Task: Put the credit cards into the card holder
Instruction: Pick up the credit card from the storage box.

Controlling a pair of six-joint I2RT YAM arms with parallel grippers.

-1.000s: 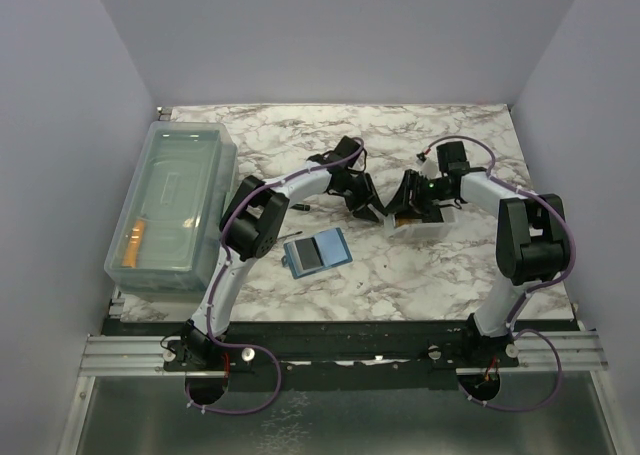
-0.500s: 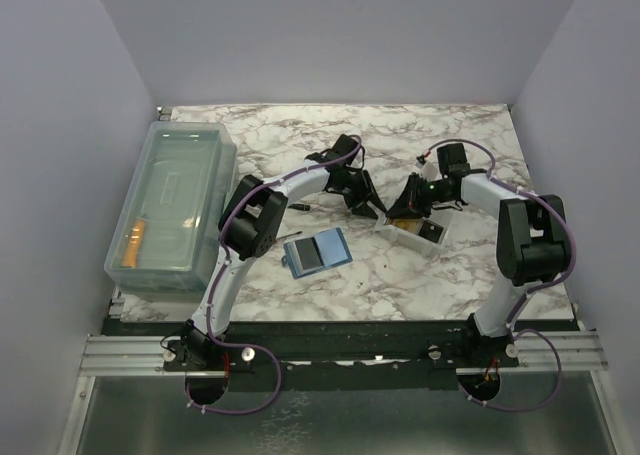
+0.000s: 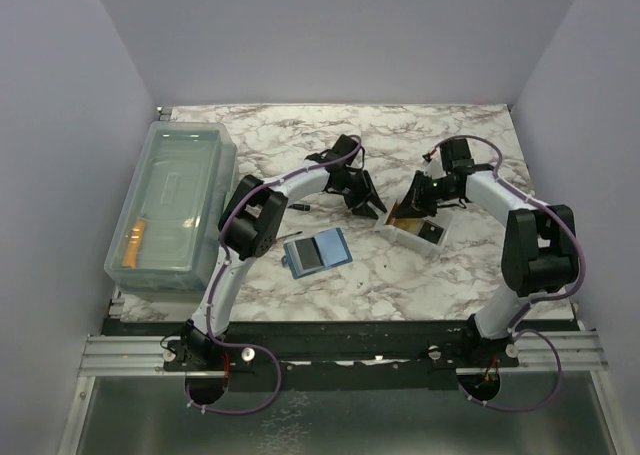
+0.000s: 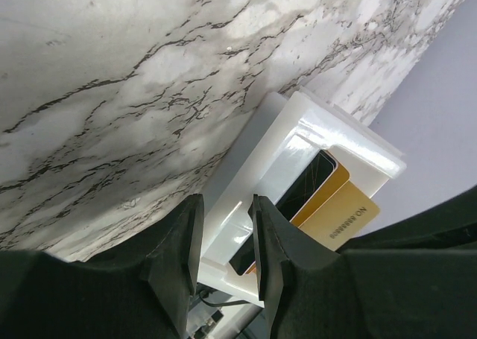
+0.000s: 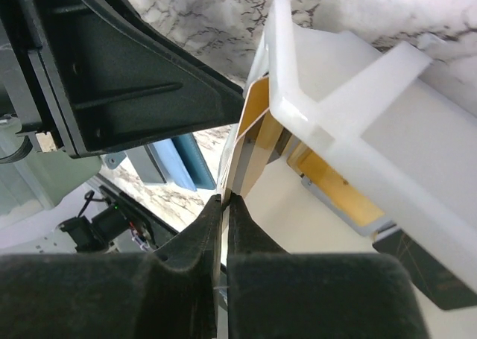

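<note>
The white tray (image 3: 412, 237) sits right of centre. My right gripper (image 3: 407, 211) is over its left end, shut on the edge of a golden-orange credit card (image 5: 250, 138), which stands tilted on edge out of the tray (image 5: 335, 93). A second golden card (image 5: 332, 194) lies in the tray. In the left wrist view, golden cards (image 4: 339, 212) lie beside a black flat thing (image 4: 313, 181). My left gripper (image 3: 366, 205) is at the tray's left corner, jaws a little apart, with the tray's end wall (image 4: 246, 175) showing between them. The teal-blue card holder (image 3: 316, 252) lies open, left of the tray.
A large clear plastic bin (image 3: 172, 203) stands along the left edge with an orange thing (image 3: 135, 239) inside. A small dark item (image 3: 303, 207) lies near the left arm. The two grippers are close together over the tray's left end.
My right gripper has shut on the card, still over the tray's left end. The tray now lies more slanted. The left gripper has barely moved.
</note>
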